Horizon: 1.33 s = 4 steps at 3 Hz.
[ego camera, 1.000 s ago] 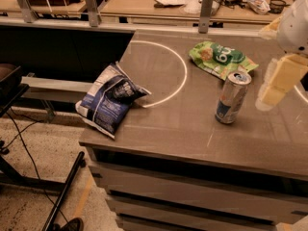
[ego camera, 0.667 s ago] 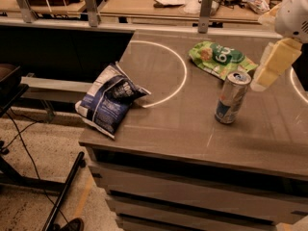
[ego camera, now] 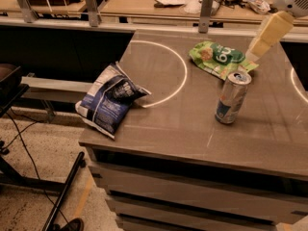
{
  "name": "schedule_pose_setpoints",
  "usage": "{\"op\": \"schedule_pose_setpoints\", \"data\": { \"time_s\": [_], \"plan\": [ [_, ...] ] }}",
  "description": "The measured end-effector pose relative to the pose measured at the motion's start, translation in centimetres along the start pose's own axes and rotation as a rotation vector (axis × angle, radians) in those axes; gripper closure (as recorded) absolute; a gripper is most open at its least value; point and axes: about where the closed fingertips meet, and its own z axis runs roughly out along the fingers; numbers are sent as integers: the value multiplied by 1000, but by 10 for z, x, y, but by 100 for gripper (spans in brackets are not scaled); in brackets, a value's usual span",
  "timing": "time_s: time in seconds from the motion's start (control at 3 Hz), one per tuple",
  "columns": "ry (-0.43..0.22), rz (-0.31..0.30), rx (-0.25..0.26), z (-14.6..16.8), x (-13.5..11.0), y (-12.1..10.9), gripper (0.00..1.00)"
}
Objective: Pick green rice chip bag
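Claw (ego camera: 257, 47) hangs by near end of green rice chip bag (ego camera: 219, 57); bag's long axis runs leftward from it across surface (ego camera: 168, 129); claw's state: open.

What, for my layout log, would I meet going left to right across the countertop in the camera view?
First the dark blue chip bag → green rice chip bag → gripper at its right end. Omitted: drink can, which overlaps the green bag.

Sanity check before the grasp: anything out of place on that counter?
The dark blue chip bag hangs over the counter at its left edge, part of it off the top. Otherwise nothing odd: the green rice chip bag lies flat, the can stands upright, and the gripper hovers at the green bag's right end.
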Motion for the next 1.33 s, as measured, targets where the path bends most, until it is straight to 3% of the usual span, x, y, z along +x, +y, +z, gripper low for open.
{"op": "schedule_pose_setpoints", "data": {
  "time_s": [0.67, 1.0, 1.33],
  "plan": [
    [-113, 163, 2, 47, -26, -29, 0],
    [-119, 293, -1, 89, -19, -32, 0],
    [-124, 360, 10, 123, -5, -34, 0]
  ]
}}
